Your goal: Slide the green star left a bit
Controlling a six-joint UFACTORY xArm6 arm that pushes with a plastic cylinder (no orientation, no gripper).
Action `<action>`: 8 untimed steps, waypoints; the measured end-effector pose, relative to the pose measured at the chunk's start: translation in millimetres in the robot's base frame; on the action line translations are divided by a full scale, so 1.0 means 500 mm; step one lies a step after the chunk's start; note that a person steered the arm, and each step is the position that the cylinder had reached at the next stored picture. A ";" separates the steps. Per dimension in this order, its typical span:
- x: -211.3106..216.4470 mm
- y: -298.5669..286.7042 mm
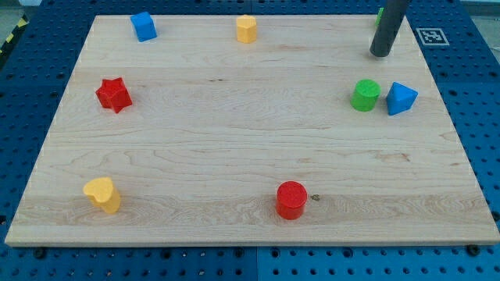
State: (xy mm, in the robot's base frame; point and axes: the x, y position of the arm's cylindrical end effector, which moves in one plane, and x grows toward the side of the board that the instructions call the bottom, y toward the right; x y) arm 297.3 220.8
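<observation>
Rod and my tip (381, 55): the dark rod comes down near the counter's top right corner, and its lower end rests on the wood, above the green cylinder and apart from it.
Hand: the arm carries no hand, only the rod, so nothing opens or shuts and nothing is held.
Green star (380, 13): only a thin green sliver shows at the top edge, just left of the rod and mostly hidden behind it; it may be the star, but the shape cannot be made out.
Green cylinder (365, 94): near the right edge, just beside the blue block.
Blue block (401, 98): wedge-like, to the view's right of the green cylinder, close to it.
Blue block at top (144, 26): near the top left corner.
Yellow block at top (247, 28): along the top edge, about midway.
Red star (114, 94): near the left edge.
Yellow heart-like block (103, 194): near the bottom left corner.
Red cylinder (291, 200): near the bottom edge, right of middle.
Counter (234, 140): pale wooden board on a blue perforated base.
</observation>
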 end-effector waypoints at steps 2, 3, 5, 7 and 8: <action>0.000 0.020; 0.000 0.050; 0.000 0.101; -0.101 0.161; -0.140 0.198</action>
State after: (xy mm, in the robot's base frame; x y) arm 227.4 320.0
